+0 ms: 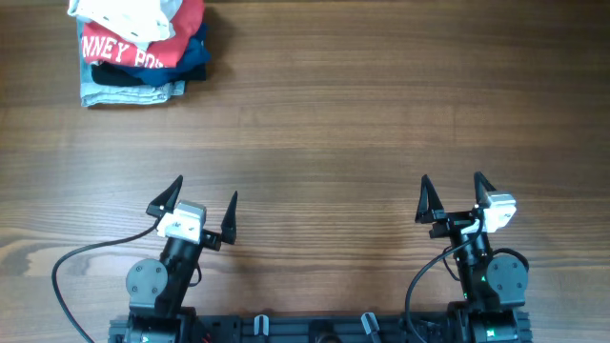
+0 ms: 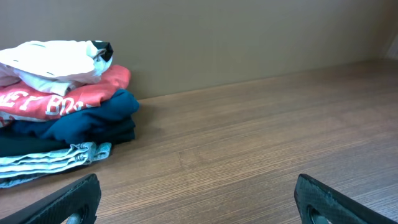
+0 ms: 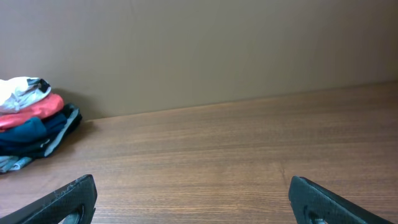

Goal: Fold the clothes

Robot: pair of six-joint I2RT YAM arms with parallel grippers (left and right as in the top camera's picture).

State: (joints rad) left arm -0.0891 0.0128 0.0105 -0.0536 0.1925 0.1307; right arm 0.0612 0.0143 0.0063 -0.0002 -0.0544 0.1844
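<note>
Two grippers, one per arm, both at the near edge of the table (image 1: 334, 114) and well apart from each other. Left gripper (image 1: 206, 189): jaws spread wide, holding nothing, touching nothing. Right gripper (image 1: 453, 178): same, spread wide and empty. Four dark fingers (image 2: 69, 200) in all, two per gripper. In each wrist view the pair sits at the bottom corners with plain wood between. Two black cables (image 1: 65, 267): one loops out to the left of the left arm's base, one runs beside the right arm's base.

One pile of clothes, at the far left corner of the table, well away from both grippers.

- White T-shirt (image 1: 122, 17) x1: on top of the pile, bunched and crumpled, not laid flat, partly cut off by the top edge of the overhead view.
- Small dark tag (image 2: 103, 50) x1: at the shirt's right end in the left wrist view.
- Red garment (image 1: 143, 50) x1: white lettering, directly under the shirt.
- Navy garment (image 1: 191, 59) x1: below the red.
- Pale blue garment (image 1: 124, 92) x1: at the bottom, resting on the wood.

Four garments counted. A darker layer shows between the navy and the pale blue in the left wrist view; cannot tell if it is a separate piece.

One plain brown wall (image 3: 217, 50) stands behind the table in both wrist views.
</note>
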